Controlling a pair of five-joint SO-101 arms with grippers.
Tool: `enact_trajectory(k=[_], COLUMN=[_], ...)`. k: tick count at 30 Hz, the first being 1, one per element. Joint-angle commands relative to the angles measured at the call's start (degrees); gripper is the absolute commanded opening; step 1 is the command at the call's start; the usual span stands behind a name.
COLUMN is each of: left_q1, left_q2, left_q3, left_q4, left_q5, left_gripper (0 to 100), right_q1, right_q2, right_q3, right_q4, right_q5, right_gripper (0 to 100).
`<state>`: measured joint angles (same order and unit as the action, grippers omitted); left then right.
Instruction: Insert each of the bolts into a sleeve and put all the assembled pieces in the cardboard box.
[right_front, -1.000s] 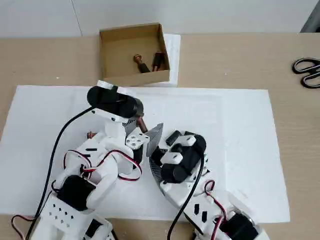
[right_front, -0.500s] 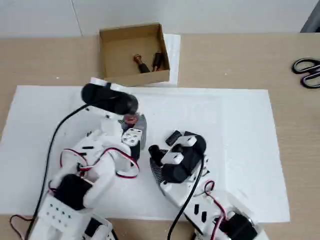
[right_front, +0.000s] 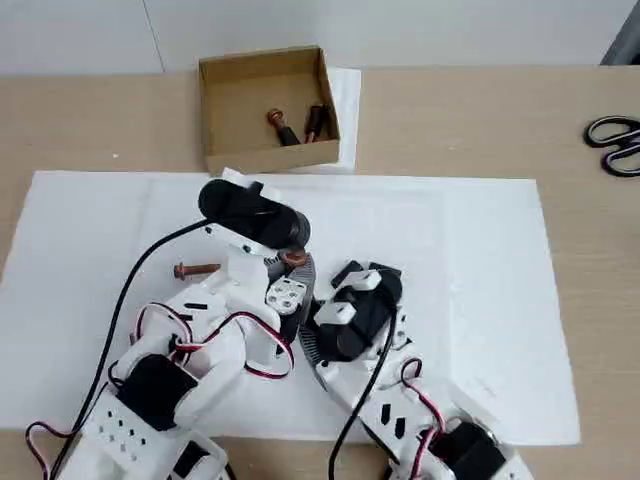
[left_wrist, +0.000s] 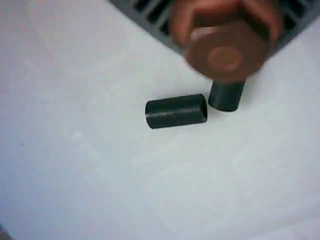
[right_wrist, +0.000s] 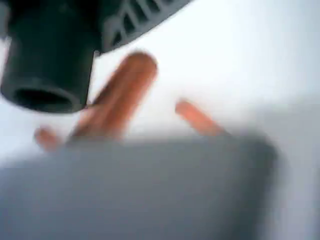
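Observation:
My left gripper (right_front: 293, 262) is shut on a copper bolt (right_front: 294, 257), whose round head (left_wrist: 225, 52) shows close up in the left wrist view. Under it on the white paper lie a black sleeve (left_wrist: 176, 111) and a second black sleeve (left_wrist: 227, 95), partly hidden by the bolt head. My right gripper (right_front: 312, 303) is just beside the left one, shut on another black sleeve (right_wrist: 46, 65) with its open end showing. The bolt's shaft (right_wrist: 120, 97) slants right next to that sleeve. A loose bolt (right_front: 196, 270) lies on the paper to the left.
The cardboard box (right_front: 214, 110) stands at the back and holds two assembled pieces (right_front: 300, 125). White paper (right_front: 470, 260) covers the table's middle. Scissors (right_front: 615, 143) lie at the far right edge. Both arms crowd the front centre.
My left gripper with its bolt swung left, then came back right and nearer, close to the right gripper. The right gripper shifted slightly left. The loose bolt at the left is now uncovered.

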<state>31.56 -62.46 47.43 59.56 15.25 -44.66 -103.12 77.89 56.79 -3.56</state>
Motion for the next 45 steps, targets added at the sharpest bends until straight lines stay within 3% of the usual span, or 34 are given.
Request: enact_trajectory(k=[1, 8, 18, 28, 34, 45], left_q1=[0.0, -5.27, -3.78, -3.78, -8.62, -9.76], left_q2=[-0.62, -0.09, -0.09, -0.09, -0.09, -0.09], left_q3=[-5.49, -11.47, -11.56, -7.34, -6.99, -5.58], left_q4=[0.18, 0.18, 5.71, 2.37, 1.67, 1.76], left_q5=[0.09, -0.18, 4.04, 11.43, 15.65, 19.34], left_gripper=[0, 0, 0, 0, 0, 1], right_q1=[0.31, 0.31, 0.4, 0.4, 0.31, -0.04], right_q2=[0.4, 0.31, 0.4, 0.4, -0.04, -0.04], right_q3=[0.35, 3.16, 4.48, 4.48, 3.87, 0.26], right_q4=[-1.36, -1.71, -5.49, -5.41, -5.41, -0.84], right_q5=[-0.44, 0.79, 0.79, 0.7, 0.7, -2.29], right_gripper=[0.2, 0.2, 0.2, 0.2, 0.2, 0.2])
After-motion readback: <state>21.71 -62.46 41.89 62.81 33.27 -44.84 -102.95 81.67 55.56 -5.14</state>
